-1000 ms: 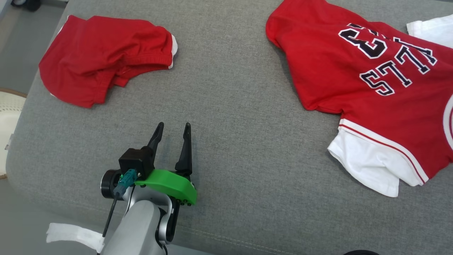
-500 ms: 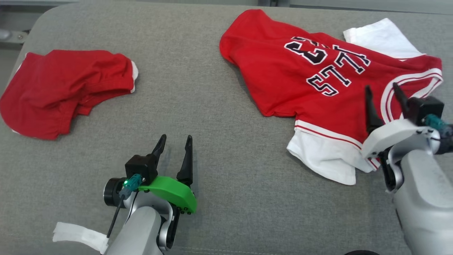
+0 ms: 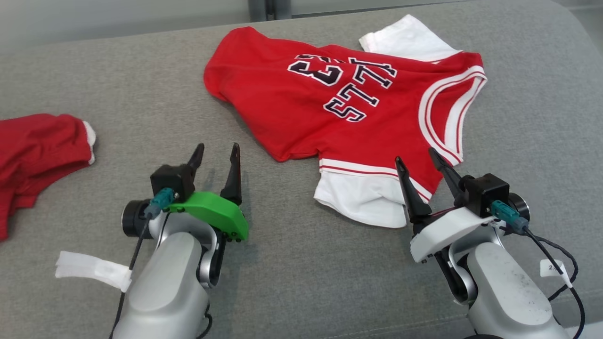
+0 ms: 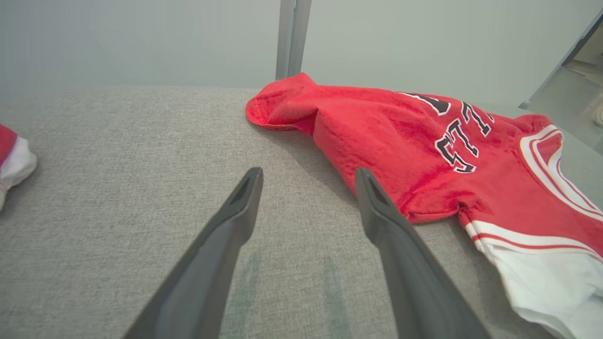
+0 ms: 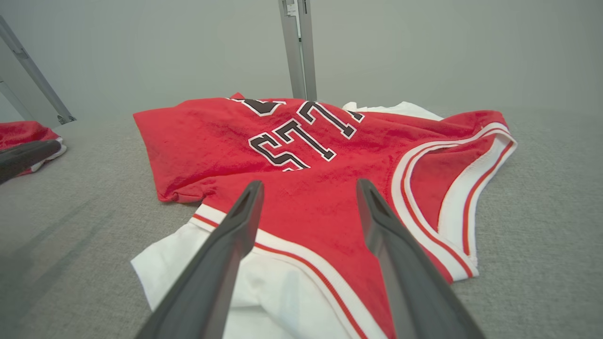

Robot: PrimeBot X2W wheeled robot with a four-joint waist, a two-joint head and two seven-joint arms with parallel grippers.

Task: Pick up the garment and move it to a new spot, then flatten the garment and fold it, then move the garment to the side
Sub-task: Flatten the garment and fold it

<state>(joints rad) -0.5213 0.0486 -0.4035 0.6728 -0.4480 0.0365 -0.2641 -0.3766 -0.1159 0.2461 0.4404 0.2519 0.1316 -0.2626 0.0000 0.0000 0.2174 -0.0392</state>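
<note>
Here, both arms rise from the bottom of the head view, pale forearms angled up the frame with their fingers pointing toward the far edge. The left claw (image 3: 217,146), on a green mount, sits lower left, its two dark fingers spread apart over bare grey cloth and holding nothing. The right claw (image 3: 415,155), on a white mount, sits lower right with its fingers equally wide and empty. Its tips overlap the jersey's near hem; whether they touch it I cannot tell. In the right wrist view that claw (image 5: 309,182) frames the red cloth and striped trim between its fingers.

The grey padded surface (image 3: 292,278) has its far edge along the top of the frame, curving round at the upper right, with a metal post (image 3: 258,8) behind it. Bare cloth lies open around the left claw, between the jersey and the red shorts (image 3: 33,150) at the left edge, and to the right of the jersey.

The red jersey (image 3: 301,108) lies centre and upper centre, spread but not flat. Its dark, white-edged lettering faces up and reads sideways from the head view. A white-and-red banded neckline curves at its right side, one white sleeve (image 3: 362,197) sticks out toward the right claw, and another white sleeve (image 3: 405,42) peeks out at the top. Its left corner is bunched and rumpled.
</note>
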